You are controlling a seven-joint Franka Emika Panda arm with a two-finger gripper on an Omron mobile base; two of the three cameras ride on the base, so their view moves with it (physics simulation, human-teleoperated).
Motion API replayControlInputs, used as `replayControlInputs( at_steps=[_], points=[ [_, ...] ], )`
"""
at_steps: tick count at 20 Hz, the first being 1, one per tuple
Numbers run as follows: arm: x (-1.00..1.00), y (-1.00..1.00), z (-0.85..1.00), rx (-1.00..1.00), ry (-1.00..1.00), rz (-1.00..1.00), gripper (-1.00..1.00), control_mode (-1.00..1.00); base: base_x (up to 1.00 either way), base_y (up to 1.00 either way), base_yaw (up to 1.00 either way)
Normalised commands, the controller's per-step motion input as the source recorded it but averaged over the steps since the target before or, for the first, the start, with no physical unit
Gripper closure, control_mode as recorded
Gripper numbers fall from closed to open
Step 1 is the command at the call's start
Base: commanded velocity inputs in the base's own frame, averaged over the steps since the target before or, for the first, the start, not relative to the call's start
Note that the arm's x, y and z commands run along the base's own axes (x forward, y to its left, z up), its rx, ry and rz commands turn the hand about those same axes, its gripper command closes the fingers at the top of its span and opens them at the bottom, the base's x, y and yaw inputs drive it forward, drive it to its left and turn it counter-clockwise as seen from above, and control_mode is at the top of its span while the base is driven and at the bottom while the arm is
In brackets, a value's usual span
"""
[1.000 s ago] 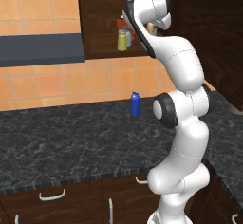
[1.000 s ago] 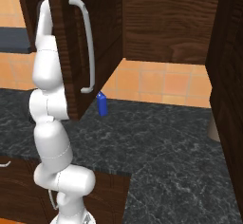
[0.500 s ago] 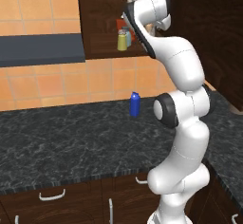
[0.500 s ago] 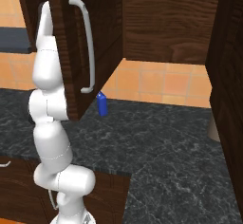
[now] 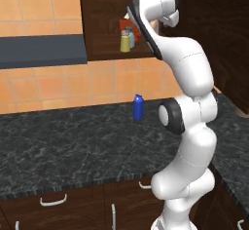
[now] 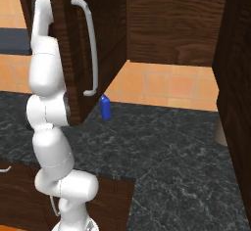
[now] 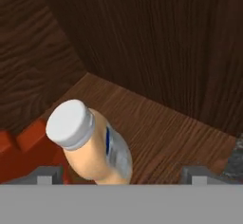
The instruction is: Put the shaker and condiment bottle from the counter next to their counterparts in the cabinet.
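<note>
In the hand view the condiment bottle (image 7: 92, 144), tan-orange with a pale cap, stands on the wooden shelf of the cabinet (image 7: 156, 123). My gripper (image 7: 122, 176) is open around it: the bottle sits nearer the left fingertip (image 7: 45, 174), well apart from the right one. The red bottle (image 7: 21, 147) is right beside it on the left. From the left base view the yellow-green shaker (image 5: 125, 43) stands on the shelf by the grey-blue shaker (image 5: 131, 39) and the red bottle (image 5: 137, 33), with my arm reaching into the cabinet (image 5: 102, 9).
A solid blue bottle (image 5: 138, 107) (image 6: 105, 107) stands on the dark counter (image 5: 58, 141) (image 6: 171, 147) by the tiled wall. The open cabinet door (image 6: 105, 29) with its curved handle (image 6: 90, 49) hangs beside my arm. A grey hood (image 5: 39, 51) juts out on the left.
</note>
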Motion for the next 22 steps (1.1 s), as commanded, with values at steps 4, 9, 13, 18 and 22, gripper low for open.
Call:
replayControlInputs(
  at_steps=[4,9,13,18,22],
  points=[
    [-0.84,0.24,0.0,-0.04,-0.08,0.02,-1.0,-1.0,0.0,0.0,0.0],
    [-0.97,0.3,-0.32,-0.11,-0.19,0.08,-1.0,-1.0,0.0,0.0,0.0],
    [-0.95,0.29,-0.69,-0.14,-0.25,0.11,-1.0,-1.0,0.0,0.0,0.0],
    [-0.93,0.29,-0.4,-0.11,-0.18,0.11,-1.0,-1.0,0.0,0.0,0.0],
    [-0.79,0.46,-0.3,-0.1,-0.03,0.13,-1.0,-1.0,0.0,0.0,0.0]
  ],
)
